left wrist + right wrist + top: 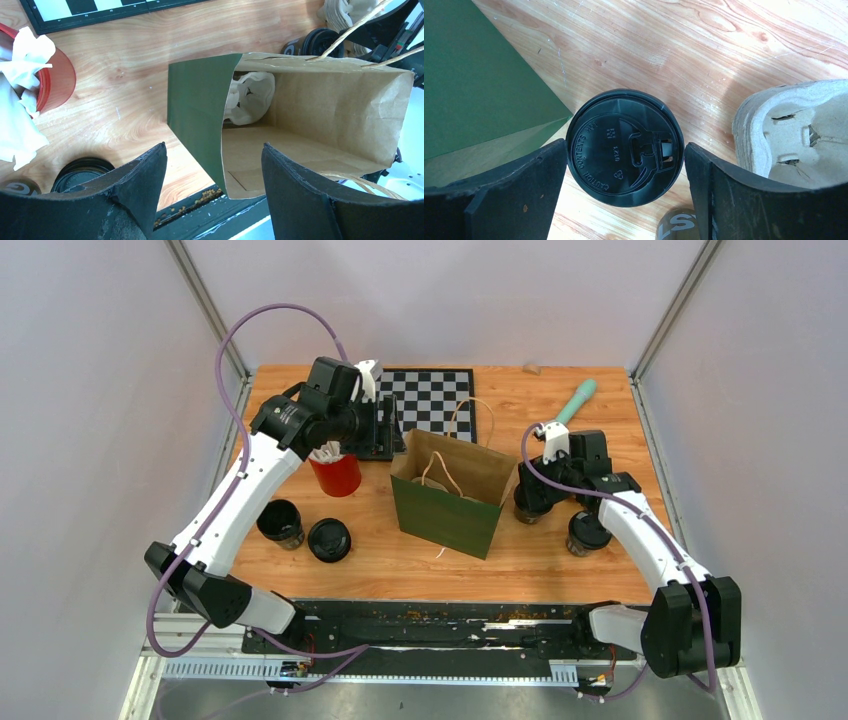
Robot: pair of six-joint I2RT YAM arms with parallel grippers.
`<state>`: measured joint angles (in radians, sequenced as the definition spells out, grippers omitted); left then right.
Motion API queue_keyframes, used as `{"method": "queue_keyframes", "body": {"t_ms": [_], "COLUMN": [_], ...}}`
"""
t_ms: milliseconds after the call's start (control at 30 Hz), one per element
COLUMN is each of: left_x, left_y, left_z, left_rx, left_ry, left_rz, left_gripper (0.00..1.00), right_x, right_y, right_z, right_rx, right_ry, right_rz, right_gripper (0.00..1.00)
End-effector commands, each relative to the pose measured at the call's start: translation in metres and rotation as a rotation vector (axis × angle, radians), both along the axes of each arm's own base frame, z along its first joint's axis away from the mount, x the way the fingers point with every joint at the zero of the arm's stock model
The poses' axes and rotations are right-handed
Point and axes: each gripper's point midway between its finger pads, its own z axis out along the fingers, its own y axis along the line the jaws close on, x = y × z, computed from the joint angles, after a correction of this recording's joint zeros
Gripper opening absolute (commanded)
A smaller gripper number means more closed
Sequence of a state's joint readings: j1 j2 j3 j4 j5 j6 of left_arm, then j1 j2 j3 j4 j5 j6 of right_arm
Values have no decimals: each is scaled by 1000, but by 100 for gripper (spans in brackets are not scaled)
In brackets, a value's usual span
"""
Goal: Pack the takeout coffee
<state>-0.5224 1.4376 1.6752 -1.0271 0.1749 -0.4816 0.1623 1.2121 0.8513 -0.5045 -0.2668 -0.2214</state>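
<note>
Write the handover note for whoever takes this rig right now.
Left gripper: jaws open, empty, at the mouth of the bag.
Right gripper: jaws open astride a lidded cup standing right of the bag; no firm grip visible.
Second cup farther right; one cup and a loose lid left of the bag.
Done: nothing; bag holds only a pale tray, as far as visible.
Left: all three cups.

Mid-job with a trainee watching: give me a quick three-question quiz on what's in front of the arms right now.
1. True or false: the fingers of the right gripper stand apart on either side of a black-lidded cup.
2. The green paper bag is: A) lying flat, B) upright with its mouth open, C) folded shut.
3. Which arm's wrist camera looks into the bag past open, empty fingers?
Key: 1 true; 2 B; 3 the left gripper.
</note>
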Motion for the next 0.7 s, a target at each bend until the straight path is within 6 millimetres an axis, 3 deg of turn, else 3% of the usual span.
{"method": "queue_keyframes", "body": {"t_ms": [0,400,567,667], "left_x": [5,1,0,-1], "left_y": [-2,1,2,3], "left_z": [16,16,18,17], "left_rx": [-18,-18,-18,-19], "left_ry": [-52,-51,-55,-53], "left_rz": [-9,-10,-8,-7], "left_gripper": [77,77,77,77], "right_x": [2,-4,-5,-4], "right_y": [1,2,4,6], "right_z": [5,-4,-2,5], "right_rx": [5,3,9,19], "right_ry": [-28,-15,-19,-30], "right_rz": [8,11,14,19], "right_gripper": [86,84,81,86]}}
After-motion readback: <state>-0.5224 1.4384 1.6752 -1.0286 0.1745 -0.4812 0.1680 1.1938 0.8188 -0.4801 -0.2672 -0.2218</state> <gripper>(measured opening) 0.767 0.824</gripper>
